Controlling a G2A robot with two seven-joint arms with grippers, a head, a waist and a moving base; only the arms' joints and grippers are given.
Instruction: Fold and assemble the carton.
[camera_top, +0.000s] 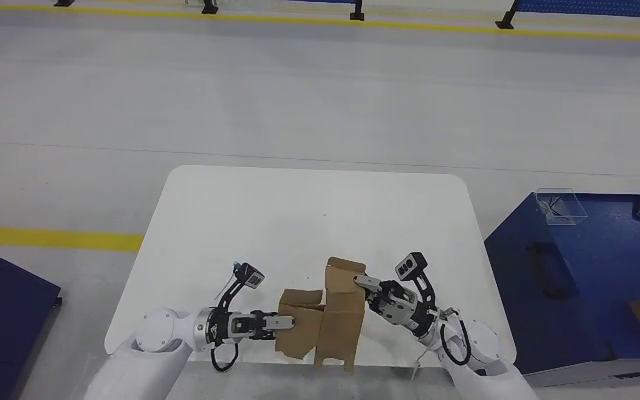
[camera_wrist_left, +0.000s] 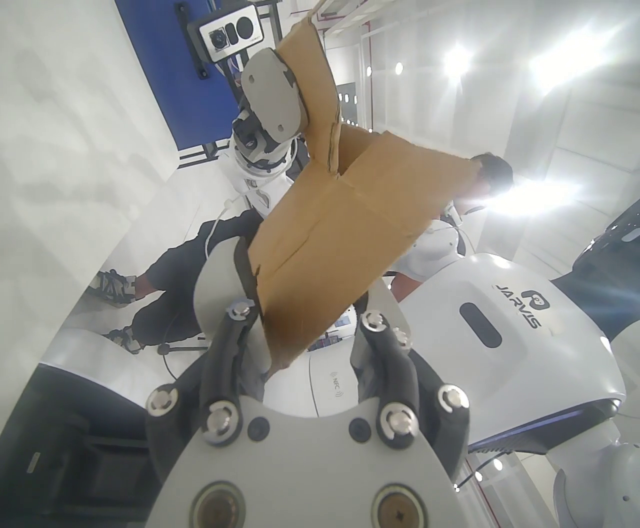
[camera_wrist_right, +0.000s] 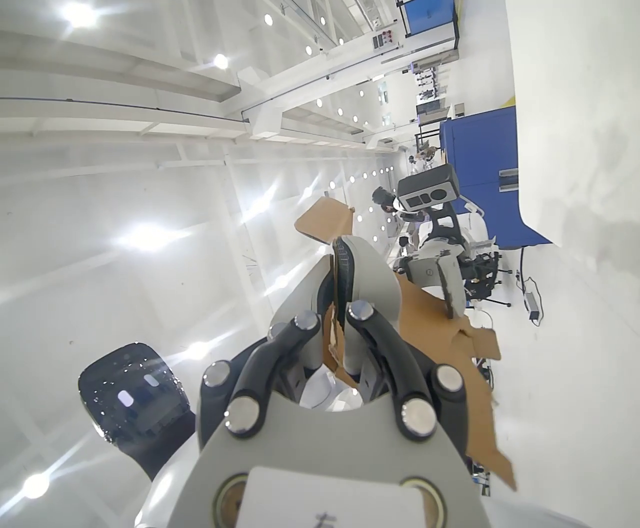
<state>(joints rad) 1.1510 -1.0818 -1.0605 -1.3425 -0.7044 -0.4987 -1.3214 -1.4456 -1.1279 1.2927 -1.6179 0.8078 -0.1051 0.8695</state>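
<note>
Overhead plus two wrist cameras.
Top looks down on the counter (camera_top: 300, 210); wrist views, close, tilt ceilingward; all share the carton (camera_top: 338, 312).

Carton (camera_top: 335, 318): brown corrugated cardboard, matt and dry-looking. Cut edges are rough and slightly ragged, the creases scored.
Tabletop (camera_top: 300, 205): white, smooth, faint sheen.
Right gripper (camera_wrist_right: 336, 260): jaws in pale grey plastic shells, satin finish. Dark textured pads inside, rubber-like. Black glossy link arms, bright metal screw heads.
Left gripper (camera_wrist_left: 302, 295): grey satin base plate, shiny metal bolts.
</note>
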